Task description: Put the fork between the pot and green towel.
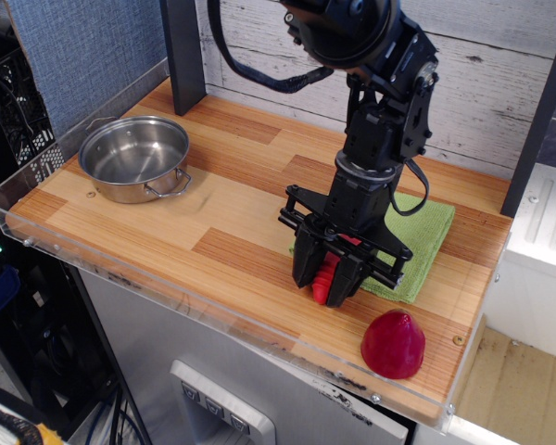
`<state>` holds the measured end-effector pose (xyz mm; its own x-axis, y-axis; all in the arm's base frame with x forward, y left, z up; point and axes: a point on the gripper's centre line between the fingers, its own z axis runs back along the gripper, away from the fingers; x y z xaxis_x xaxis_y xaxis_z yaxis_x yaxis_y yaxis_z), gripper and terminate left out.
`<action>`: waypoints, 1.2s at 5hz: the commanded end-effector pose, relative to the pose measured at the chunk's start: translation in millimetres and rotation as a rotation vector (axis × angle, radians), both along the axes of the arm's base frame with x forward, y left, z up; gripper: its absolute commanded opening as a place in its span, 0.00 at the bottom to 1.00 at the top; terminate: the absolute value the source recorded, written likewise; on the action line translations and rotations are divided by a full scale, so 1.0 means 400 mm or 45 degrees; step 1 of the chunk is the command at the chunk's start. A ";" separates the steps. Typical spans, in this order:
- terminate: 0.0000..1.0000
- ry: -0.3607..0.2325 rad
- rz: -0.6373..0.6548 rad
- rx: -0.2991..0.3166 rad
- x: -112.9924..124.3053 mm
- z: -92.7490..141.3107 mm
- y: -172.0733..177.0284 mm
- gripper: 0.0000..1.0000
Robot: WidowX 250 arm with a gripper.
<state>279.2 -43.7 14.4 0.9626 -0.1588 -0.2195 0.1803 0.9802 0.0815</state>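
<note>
My black gripper [326, 283] points down at the front edge of the green towel [424, 236] and is shut on the red ribbed handle of the fork [323, 281]. The handle tip shows between the fingers, close above the wooden table. The fork's tines are hidden behind the gripper. The steel pot [134, 158] with wire loop handles stands empty at the far left of the table, well apart from the gripper. The towel lies flat to the right, partly covered by the gripper.
A dark red dome-shaped object [393, 344] sits near the front right corner. A clear plastic rim [167, 295] runs along the table's front edge. A dark post [183, 54] stands at the back left. Bare wood [232, 209] lies between pot and towel.
</note>
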 end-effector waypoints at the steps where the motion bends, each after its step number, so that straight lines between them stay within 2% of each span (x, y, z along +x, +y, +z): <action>1: 0.00 -0.308 0.010 0.000 0.018 0.242 0.021 0.00; 2: 0.00 -0.322 0.094 -0.001 0.011 0.286 0.081 0.00; 4: 0.00 -0.168 0.118 -0.026 0.016 0.229 0.234 0.00; 5: 0.00 -0.092 0.097 -0.053 0.044 0.178 0.304 0.00; 6: 0.00 -0.034 0.036 -0.067 0.086 0.118 0.316 0.00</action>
